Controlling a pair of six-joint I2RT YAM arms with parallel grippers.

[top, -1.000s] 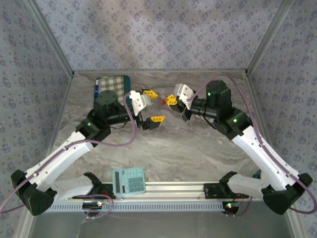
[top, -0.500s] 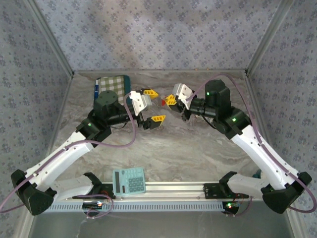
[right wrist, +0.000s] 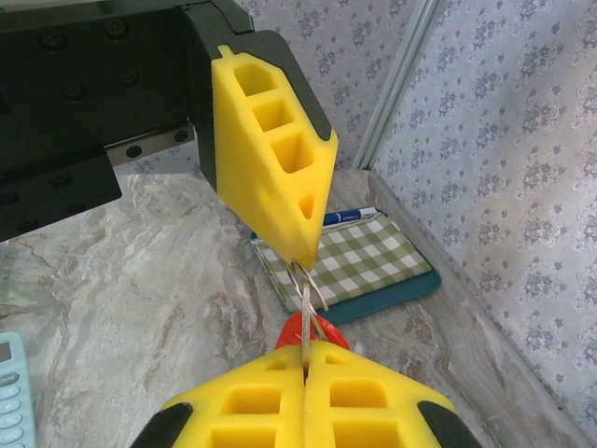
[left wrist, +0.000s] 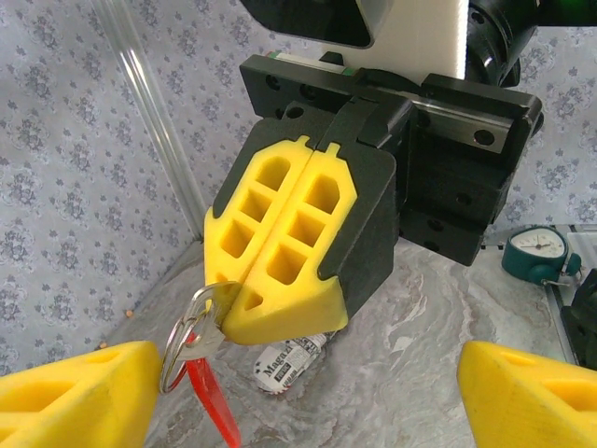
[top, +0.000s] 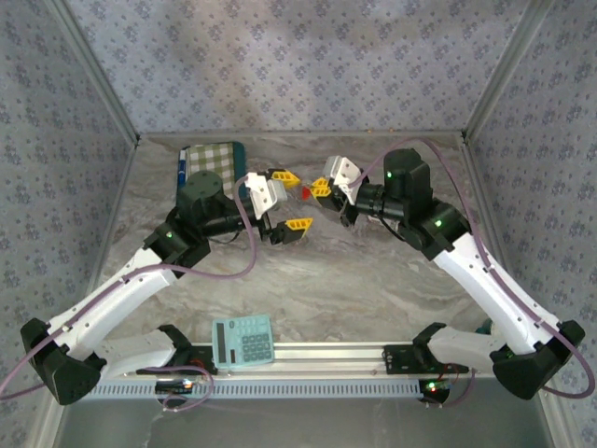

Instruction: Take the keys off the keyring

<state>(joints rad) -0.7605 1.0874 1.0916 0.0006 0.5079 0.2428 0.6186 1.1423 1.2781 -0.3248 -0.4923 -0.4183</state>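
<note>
My right gripper [top: 319,190] was shut hard, its yellow tips pinching a flat metal key on the ring [left wrist: 184,343] and holding it off the table [top: 373,280], over the far half. My left gripper [top: 298,200] faced it almost tip to tip, jaws spread wide with nothing held. In the left wrist view one of its fingers [left wrist: 79,392] sat just beside the ring, while the other stood well apart on the opposite side. From the right wrist view that near finger's tip came down at the top of the ring. I could not tell whether it touched or stopped just short. The checked pad [top: 213,157] lay behind the left arm and the calculator [top: 242,341] sat near the bases, both well away from the work.

The ring stood upright between the two sets of tips, edge-on to the right wrist camera. The tag [left wrist: 213,403], a small red oblong piece, hung from the ring's lower side. Its long axis ran downward with a slight lean, free end pointing at the table, just under the right tips.

So the right arm had the load, and the red tag lay below the left gripper's line, toward its ring-side finger. I judged the left had to drop and shift toward that side to bracket the red piece across its short axis.
</note>
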